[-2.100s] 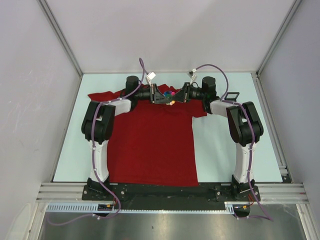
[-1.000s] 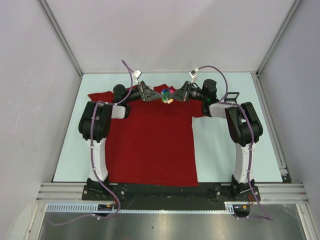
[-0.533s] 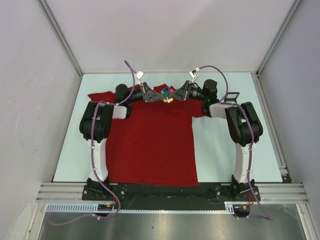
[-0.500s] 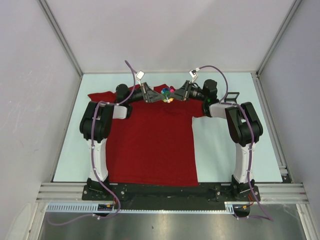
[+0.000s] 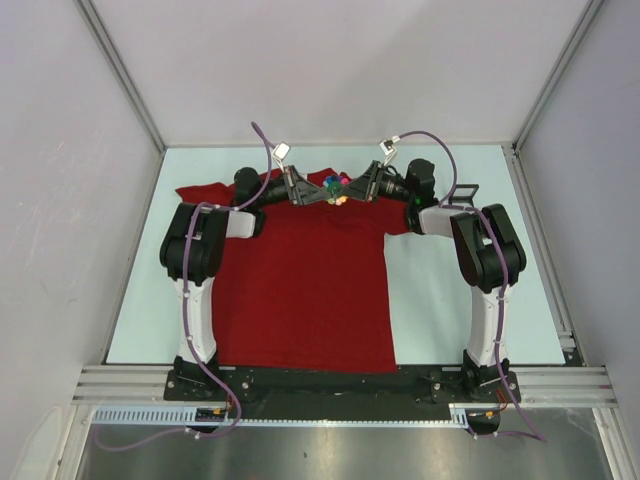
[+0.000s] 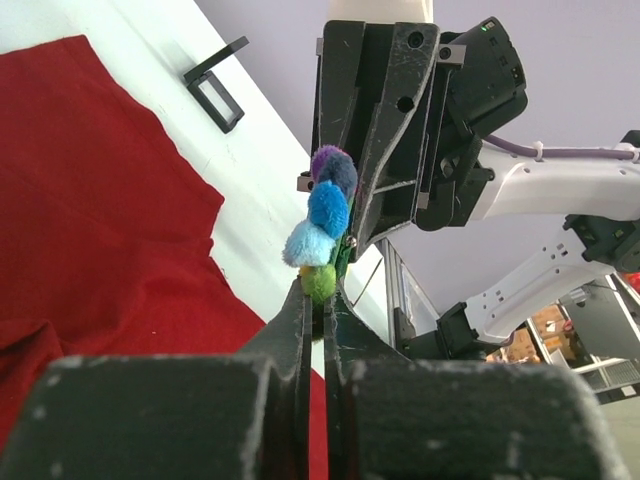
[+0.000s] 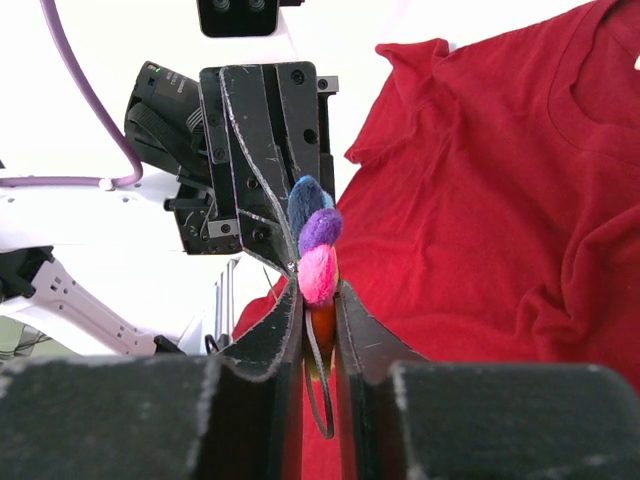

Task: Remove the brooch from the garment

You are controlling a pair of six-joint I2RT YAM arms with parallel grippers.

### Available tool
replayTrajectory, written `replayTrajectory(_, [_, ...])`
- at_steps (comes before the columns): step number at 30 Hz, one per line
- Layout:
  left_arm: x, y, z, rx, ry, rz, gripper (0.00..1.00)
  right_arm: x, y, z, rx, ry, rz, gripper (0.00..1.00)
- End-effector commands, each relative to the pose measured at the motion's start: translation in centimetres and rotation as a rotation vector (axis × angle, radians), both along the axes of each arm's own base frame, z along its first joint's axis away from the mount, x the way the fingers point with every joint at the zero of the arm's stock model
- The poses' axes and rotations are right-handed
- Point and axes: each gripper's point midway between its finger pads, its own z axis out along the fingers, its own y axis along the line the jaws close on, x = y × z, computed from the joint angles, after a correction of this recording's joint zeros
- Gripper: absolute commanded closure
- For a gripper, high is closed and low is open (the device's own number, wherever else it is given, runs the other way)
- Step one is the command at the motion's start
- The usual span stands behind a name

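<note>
Your left gripper [image 6: 318, 298] is pinched shut on the brooch [image 6: 327, 212] at its green bead, holding it just above the neckline of the garment [image 5: 300, 290], while your right gripper [image 7: 318, 305] flanks its other side, jaws slightly apart, grip impossible to tell, probably to pass it across.

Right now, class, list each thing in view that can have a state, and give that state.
left pincer: shut on the bead brooch.
right pincer: jaws narrowly apart around the bead brooch; grip unclear.
bead brooch: in the air between both pincers, clear of the red T-shirt.
red T-shirt: spread on the table, rumpled near the neck.
</note>
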Motion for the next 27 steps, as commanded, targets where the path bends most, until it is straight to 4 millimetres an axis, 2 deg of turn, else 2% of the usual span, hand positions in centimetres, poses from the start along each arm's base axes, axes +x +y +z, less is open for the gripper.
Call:
replayTrajectory(1, [0.9,-0.4,2.3,-0.010,-0.103,0.032,1.00,-0.5,0.4,1.2,0.004,-0.054,0.018,0.82])
replayTrajectory(6, [1.0,-0.4,2.2,-0.008,-0.097,0.032,1.00,-0.5,0.6,0.9,-0.003,-0.053,0.019,0.76])
replayTrajectory(18, [1.4,-0.5,1.4,0.003,-0.058,0.038,1.00,-0.6,0.8,0.7,-0.014,-0.057,0.031,0.72])
replayTrajectory(27, [1.3,-0.5,1.5,-0.001,-0.061,0.031,0.99,-0.5,0.9,0.5,-0.018,-0.056,0.028,0.81])
